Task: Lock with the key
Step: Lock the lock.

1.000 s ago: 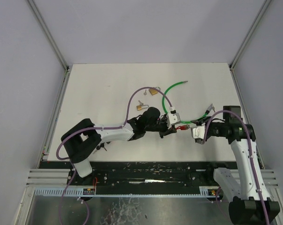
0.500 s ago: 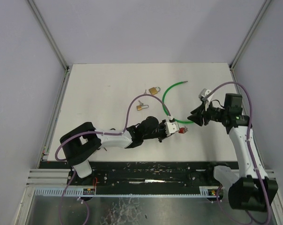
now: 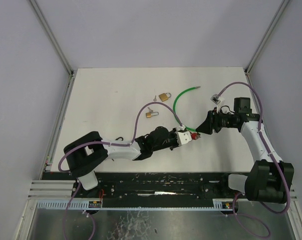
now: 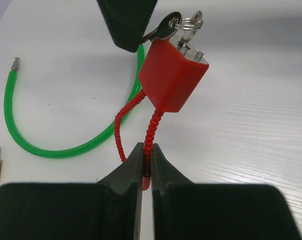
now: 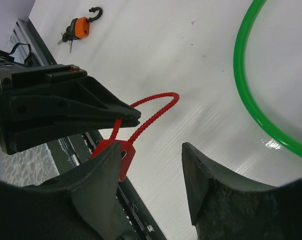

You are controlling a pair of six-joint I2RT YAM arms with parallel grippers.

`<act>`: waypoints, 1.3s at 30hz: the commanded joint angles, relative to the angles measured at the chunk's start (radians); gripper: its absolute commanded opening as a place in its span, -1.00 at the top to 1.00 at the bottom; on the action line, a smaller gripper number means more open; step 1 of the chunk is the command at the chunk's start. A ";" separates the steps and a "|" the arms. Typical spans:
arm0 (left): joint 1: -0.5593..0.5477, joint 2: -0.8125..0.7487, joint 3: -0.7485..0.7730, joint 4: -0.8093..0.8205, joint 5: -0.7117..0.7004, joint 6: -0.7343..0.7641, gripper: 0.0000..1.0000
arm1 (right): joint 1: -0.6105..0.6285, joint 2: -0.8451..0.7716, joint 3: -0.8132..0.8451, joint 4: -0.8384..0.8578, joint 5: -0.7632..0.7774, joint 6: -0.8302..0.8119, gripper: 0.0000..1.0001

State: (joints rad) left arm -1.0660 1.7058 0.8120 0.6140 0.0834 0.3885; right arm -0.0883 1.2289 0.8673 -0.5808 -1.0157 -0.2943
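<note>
1. First, at the near side of the counter (image 3: 115, 90), an orange lock (image 5: 80, 26) with a black hook lies just beside the left arm.
2. Next, the left end effector (image 4: 146, 150) is closed on the ribbed red cable loop of the red lock (image 4: 173, 75). The fingers pinch one strand of the loop. The lock body sits tilted just past the fingertips, between the two arms.
3. Then, the key (image 4: 163, 27) stands in the far end of the red lock, with a metal ring (image 4: 191, 21) on it.
4. The right end effector (image 5: 151, 150) is open, with its two fingers well apart and nothing held between them. One finger (image 4: 125, 20) is right at the key, but I cannot tell if it touches it. From the right wrist, the red lock shows just behind that finger.
5. Beyond the red lock, a green cable (image 3: 178, 105) lies in a curve on the counter.
6. Farther, to the left of the green cable, are the nearer brass padlock (image 3: 149, 114) and the farther brass padlock (image 3: 164, 96), apart from each other.
</note>
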 commanded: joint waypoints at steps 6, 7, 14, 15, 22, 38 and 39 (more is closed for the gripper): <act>-0.006 -0.015 0.021 0.077 -0.063 0.016 0.99 | 0.036 0.006 0.054 -0.080 -0.078 0.003 -0.14; -0.005 -0.014 0.022 0.075 -0.066 0.015 0.99 | 0.041 0.006 0.055 -0.081 -0.085 0.002 -0.13; -0.006 -0.012 0.030 0.066 -0.066 0.010 0.99 | 0.051 -0.005 0.072 -0.120 -0.140 -0.028 -0.07; -0.005 -0.010 0.032 0.064 -0.066 0.008 0.99 | 0.051 -0.012 0.074 -0.120 -0.139 -0.031 -0.06; -0.006 -0.009 0.036 0.056 -0.074 0.001 0.99 | 0.051 -0.066 0.070 -0.134 -0.179 -0.072 0.02; -0.006 -0.015 0.028 0.065 -0.068 0.009 0.99 | 0.051 -0.095 0.026 0.009 -0.008 0.040 -0.11; -0.005 -0.015 0.028 0.066 -0.066 0.011 0.99 | 0.051 -0.084 0.026 0.005 -0.014 0.037 -0.10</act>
State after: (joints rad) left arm -1.0664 1.7058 0.8185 0.6098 0.0280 0.3904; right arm -0.0437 1.1507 0.8978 -0.6495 -1.0828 -0.3130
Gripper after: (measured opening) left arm 0.026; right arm 0.548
